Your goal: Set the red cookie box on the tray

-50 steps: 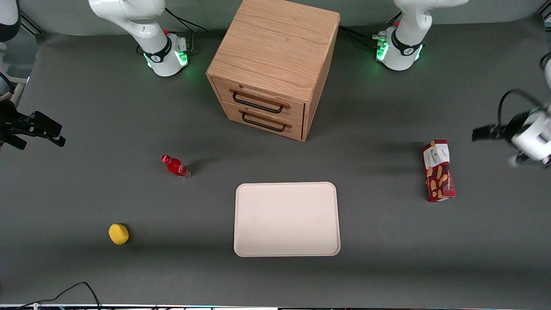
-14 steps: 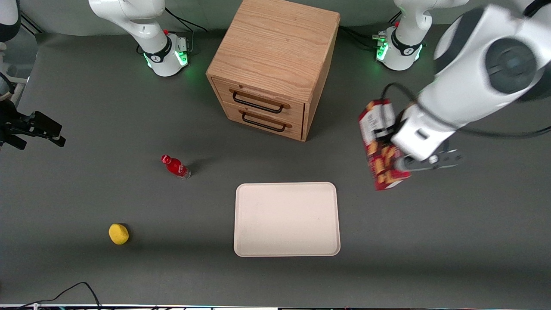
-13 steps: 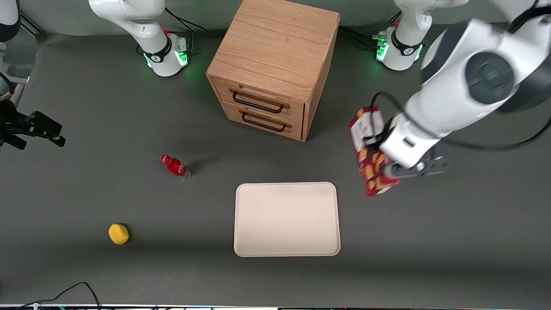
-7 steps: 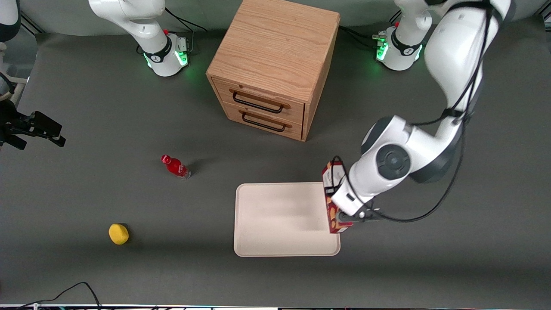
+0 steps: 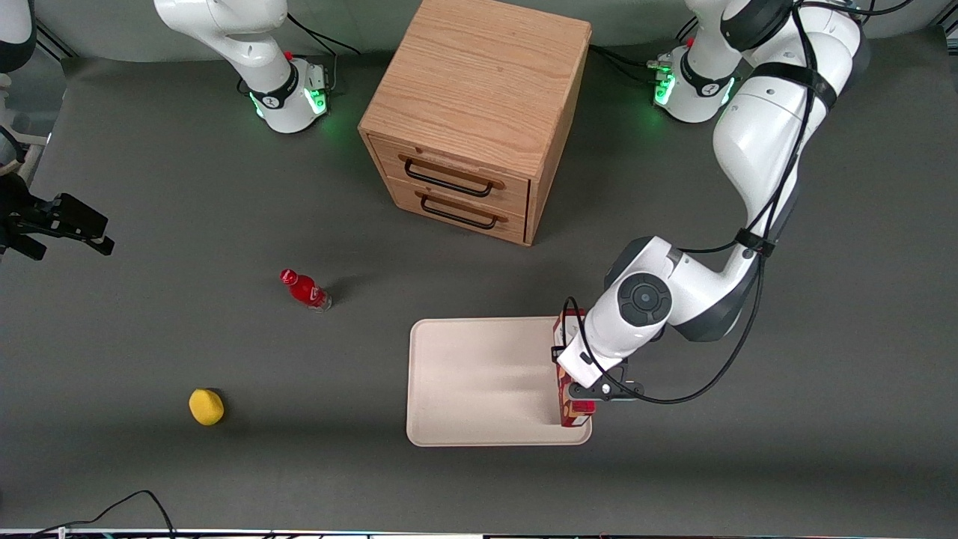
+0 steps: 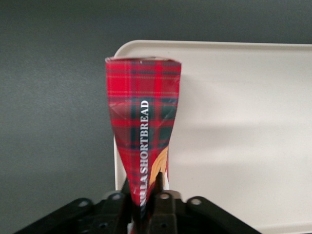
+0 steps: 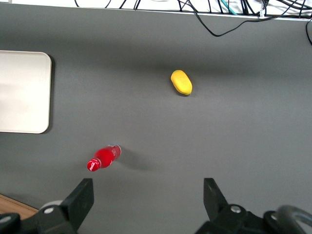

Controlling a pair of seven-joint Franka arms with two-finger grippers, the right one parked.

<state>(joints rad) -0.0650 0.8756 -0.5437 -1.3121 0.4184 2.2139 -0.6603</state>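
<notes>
Counter [image 5: 150, 337]: dark grey, carrying a wooden drawer cabinet [image 5: 479, 112], a small red bottle [image 5: 304, 290] and a yellow object [image 5: 206, 406], all well apart from your work area.

Tray [image 5: 479, 382]: flat, cream-pink, low rim. Most of its floor is bare; the only thing over it is at the edge toward the working arm's end.

Left arm's gripper [image 5: 591, 391]: sits over that same tray edge, just above the rim. Its fingers [image 6: 163, 204] are closed tight on the red cookie box [image 6: 143, 141], pinching the narrow end so the card bows in at the grip.

Red cookie box: held on edge, long axis running along the tray's short side and pointing straight away from the fingers in the wrist view. Its free end reaches the rounded tray corner [image 6: 127, 48]. I cannot tell whether the box touches the tray floor.

Judgement: you have room only inward. The box hugs the rim, so shift it toward the tray's middle before letting go, or it may tip over the rim onto the counter.
</notes>
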